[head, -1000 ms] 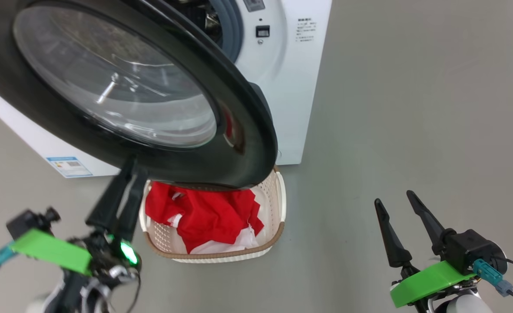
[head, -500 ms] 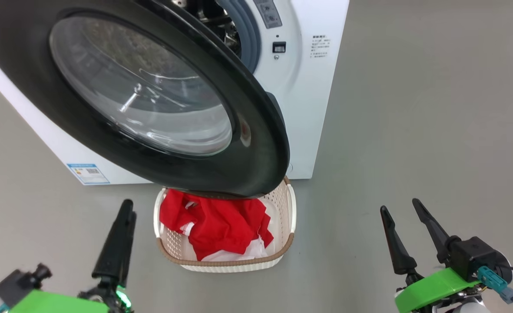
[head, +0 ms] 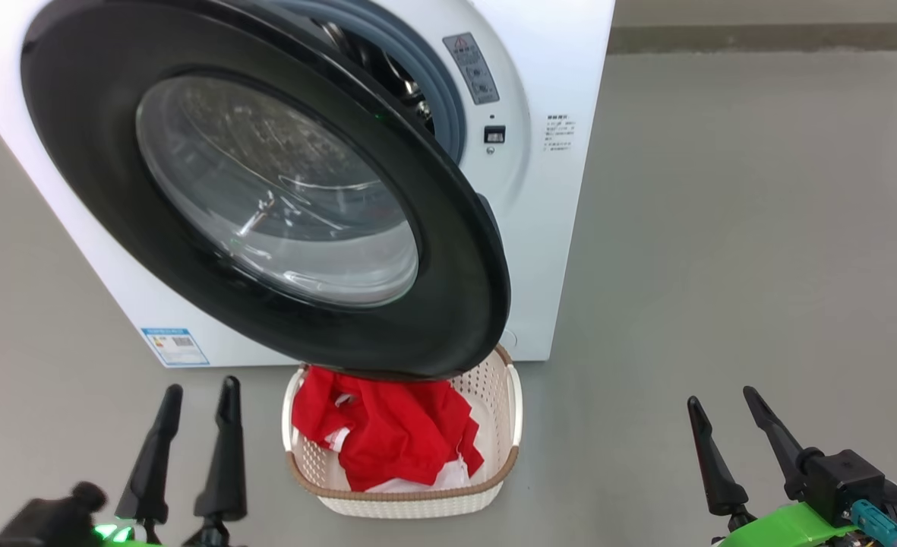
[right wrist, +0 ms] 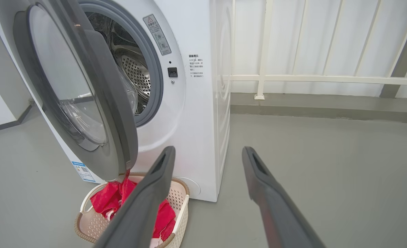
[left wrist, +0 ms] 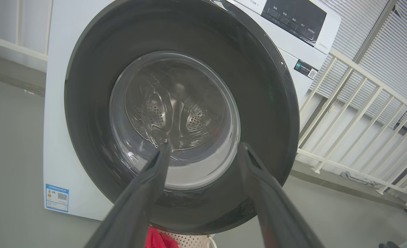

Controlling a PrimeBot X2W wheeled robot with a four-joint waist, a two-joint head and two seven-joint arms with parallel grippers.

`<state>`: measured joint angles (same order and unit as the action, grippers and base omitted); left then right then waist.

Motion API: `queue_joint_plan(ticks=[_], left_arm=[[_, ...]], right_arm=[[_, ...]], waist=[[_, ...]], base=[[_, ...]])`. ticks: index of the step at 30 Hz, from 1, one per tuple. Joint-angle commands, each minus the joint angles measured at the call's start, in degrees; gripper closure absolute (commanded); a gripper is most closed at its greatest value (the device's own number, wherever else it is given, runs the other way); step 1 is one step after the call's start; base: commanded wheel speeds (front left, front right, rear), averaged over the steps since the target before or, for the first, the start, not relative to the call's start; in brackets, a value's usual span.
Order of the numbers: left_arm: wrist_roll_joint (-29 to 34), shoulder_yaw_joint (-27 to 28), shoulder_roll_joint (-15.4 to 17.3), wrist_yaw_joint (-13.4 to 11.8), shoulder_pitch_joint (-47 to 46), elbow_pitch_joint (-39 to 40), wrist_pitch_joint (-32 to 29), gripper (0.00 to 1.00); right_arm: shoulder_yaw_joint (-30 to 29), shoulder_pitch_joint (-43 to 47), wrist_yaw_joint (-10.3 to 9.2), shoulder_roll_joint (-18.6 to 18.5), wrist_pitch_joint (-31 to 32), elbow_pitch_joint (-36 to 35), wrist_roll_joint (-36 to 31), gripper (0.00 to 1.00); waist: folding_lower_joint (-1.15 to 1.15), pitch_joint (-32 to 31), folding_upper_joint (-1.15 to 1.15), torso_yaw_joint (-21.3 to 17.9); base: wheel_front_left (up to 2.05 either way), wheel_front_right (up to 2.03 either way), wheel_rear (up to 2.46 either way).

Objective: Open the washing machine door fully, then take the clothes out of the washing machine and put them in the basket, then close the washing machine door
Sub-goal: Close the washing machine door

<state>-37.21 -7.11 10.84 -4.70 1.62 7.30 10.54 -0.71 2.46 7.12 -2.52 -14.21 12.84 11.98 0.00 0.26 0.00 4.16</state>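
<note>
The white washing machine (head: 554, 228) stands ahead with its black-rimmed door (head: 448, 289) swung partway out over the basket (head: 494, 479). Red and white clothes (head: 387, 433) lie in the cream basket on the floor. In the right wrist view the door (right wrist: 113, 113) stands ajar and the steel drum (right wrist: 134, 72) shows bare behind it. My left gripper (head: 200, 387) is open, low at the left, apart from the door; its wrist view faces the glass window (left wrist: 175, 117). My right gripper (head: 720, 396) is open at the lower right, holding nothing.
Grey floor (head: 721, 228) spreads to the right of the machine. A white railing (right wrist: 310, 78) runs along the wall behind. A blue label (head: 175, 346) sits low on the machine's front.
The head camera has pulled back, so the whole picture shifted. My left gripper has moved away from the door's lower rim and its fingers have spread apart. The right gripper stays open.
</note>
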Motion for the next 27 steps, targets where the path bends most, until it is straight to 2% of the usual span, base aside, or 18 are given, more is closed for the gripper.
queue_joint_plan(ticks=[1,7,12,21,27], left_arm=[[1.96,1.45,1.43,-0.76,-0.65,1.72,0.66,0.00],[10.07,-0.93,3.69,-4.70,1.34,0.49,0.74,0.00],[15.07,-3.14,5.21,-6.38,3.19,-1.29,0.97,0.00],[18.10,-5.65,5.68,-7.34,4.35,-3.38,0.99,0.00],[17.97,-5.96,5.16,-7.70,4.50,-4.27,1.46,0.00]], right_arm=[[1.18,-0.77,0.36,-0.36,-0.68,-1.62,-0.83,0.00],[0.90,0.57,0.36,-0.36,-0.03,-2.42,-1.37,0.00],[0.50,1.77,0.36,-0.36,0.57,-2.94,-1.91,0.00],[0.58,3.74,0.36,-0.36,1.03,-3.40,-1.55,0.00],[1.11,3.99,0.36,-0.36,1.42,-3.65,-1.34,0.00]], waist=[[0.00,-0.78,0.00,0.22],[0.00,-1.94,0.00,0.40],[0.00,-2.69,0.00,0.57],[0.00,-3.36,0.00,0.68],[0.00,-3.41,0.00,0.35]], base=[[0.00,0.00,0.00],[0.00,0.00,0.00],[0.00,0.00,0.00],[0.00,0.00,0.00],[0.00,0.00,0.00]])
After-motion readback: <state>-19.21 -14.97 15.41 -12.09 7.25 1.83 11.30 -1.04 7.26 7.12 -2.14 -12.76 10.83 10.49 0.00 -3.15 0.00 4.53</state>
